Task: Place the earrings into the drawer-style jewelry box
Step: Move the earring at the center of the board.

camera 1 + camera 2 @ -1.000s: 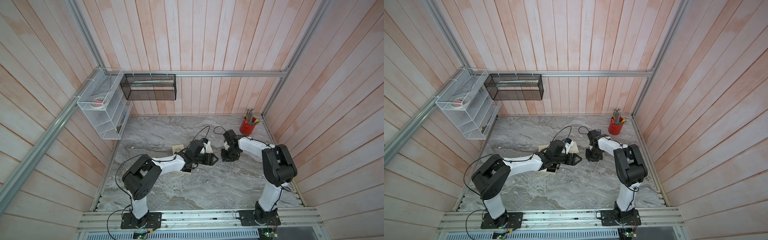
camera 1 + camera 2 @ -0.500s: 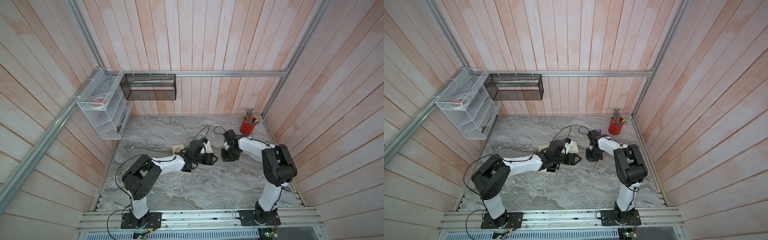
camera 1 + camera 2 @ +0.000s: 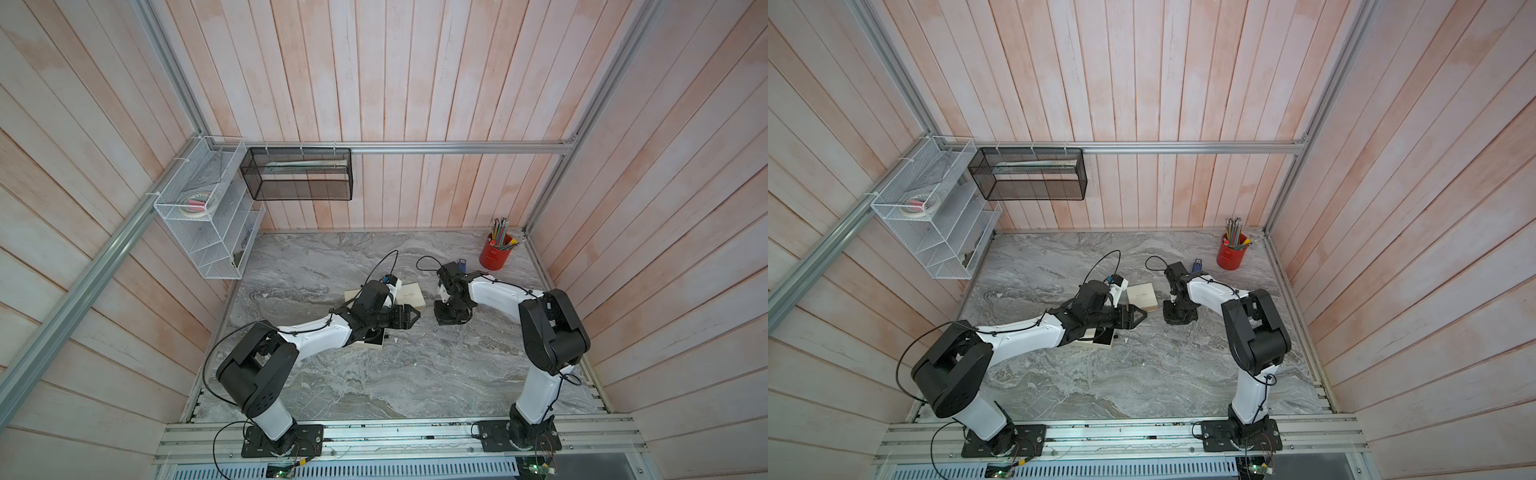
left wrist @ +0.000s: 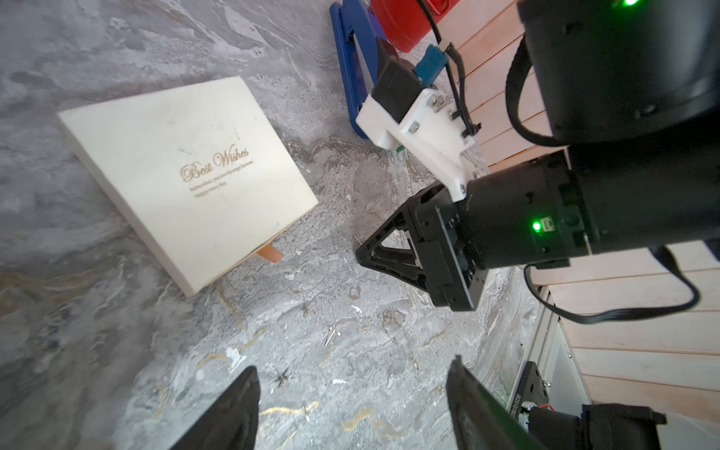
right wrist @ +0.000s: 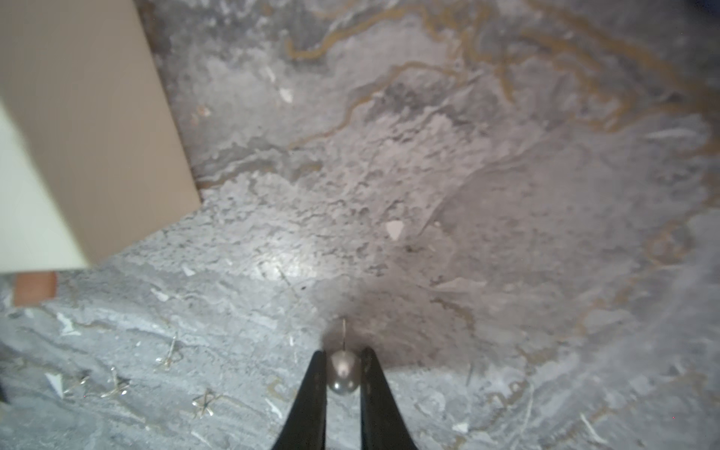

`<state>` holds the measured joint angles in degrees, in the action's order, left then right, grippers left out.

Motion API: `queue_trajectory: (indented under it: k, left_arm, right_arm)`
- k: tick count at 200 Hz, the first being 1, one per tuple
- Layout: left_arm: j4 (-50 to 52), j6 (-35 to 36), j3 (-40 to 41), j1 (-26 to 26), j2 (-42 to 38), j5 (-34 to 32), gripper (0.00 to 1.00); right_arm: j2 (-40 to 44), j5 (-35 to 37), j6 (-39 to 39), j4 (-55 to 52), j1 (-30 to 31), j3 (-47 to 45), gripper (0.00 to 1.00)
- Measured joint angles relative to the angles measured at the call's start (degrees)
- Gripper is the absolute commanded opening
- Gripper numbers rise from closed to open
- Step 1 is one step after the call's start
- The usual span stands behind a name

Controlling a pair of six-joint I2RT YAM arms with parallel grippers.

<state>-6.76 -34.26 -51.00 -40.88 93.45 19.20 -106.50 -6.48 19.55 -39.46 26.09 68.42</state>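
A pearl earring [image 5: 343,372] with a thin post is pinched between the fingertips of my right gripper [image 5: 343,354], low over the marble just right of the jewelry box. The box is a cream sleeve lettered "Best Wishes" [image 4: 187,167], seen in both top views [image 3: 411,296] [image 3: 1142,296]. Its orange pull tab [image 4: 269,255] pokes out at the near edge. A cream drawer with a dark lining [image 3: 372,341] lies under my left arm. My left gripper [image 4: 352,366] hovers open and empty, pointing toward the right gripper [image 4: 360,253]. Small star-shaped silvery pieces [image 5: 204,401] lie on the marble.
A red pencil cup [image 3: 496,255] stands at the back right, with a blue object [image 3: 462,262] beside it. A white wire shelf [image 3: 203,216] and a black mesh basket [image 3: 299,174] hang on the walls. Pale flecks dot the marble.
The right gripper's jaws have narrowed onto the pearl earring. The left arm has drawn back a little to the left, and the right arm has shifted slightly left.
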Motion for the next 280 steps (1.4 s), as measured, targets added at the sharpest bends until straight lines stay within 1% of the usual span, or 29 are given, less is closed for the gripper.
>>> queue_trajectory:
  k: [62, 105, 129, 169, 180, 220, 256, 280]
  left_arm:
    - [2.84, -0.48, 4.96, 0.33, -7.23, 0.07, 0.77]
    - [6.12, -0.48, 7.37, -1.44, -11.21, -0.2, 0.77]
    - [6.64, -0.7, 8.57, -2.45, -12.02, -0.2, 0.77]
    - [7.43, -0.87, 9.18, -2.54, -12.02, -0.17, 0.77]
    - [7.43, -0.87, 9.18, -2.54, -12.02, -0.17, 0.77]
    - [7.43, -0.87, 9.2, -2.54, -12.02, -0.37, 0.77]
    - [7.65, -0.87, 9.18, -2.54, -12.24, -2.12, 0.77]
    - [7.96, -0.85, 9.18, -2.54, -13.14, -3.15, 0.77]
  right_arm:
    - [1.95, -1.57, -1.14, -1.6, 7.41, -2.25, 0.12]
    - [3.19, -3.87, 1.81, -3.06, 11.72, -3.37, 0.12]
    - [3.21, -4.15, 3.65, -3.13, 12.09, -4.15, 0.12]
    - [3.23, -4.37, 5.66, -2.93, 12.09, -4.5, 0.12]
    - [3.23, -4.42, 5.95, -2.86, 12.09, -4.52, 0.15]
    - [3.34, -5.03, 6.73, -2.75, 12.07, -4.52, 0.28]
    - [4.09, -5.62, 6.95, -2.95, 11.8, -4.52, 0.29]
    - [6.6, -5.86, 6.54, -2.97, 10.78, -4.52, 0.29]
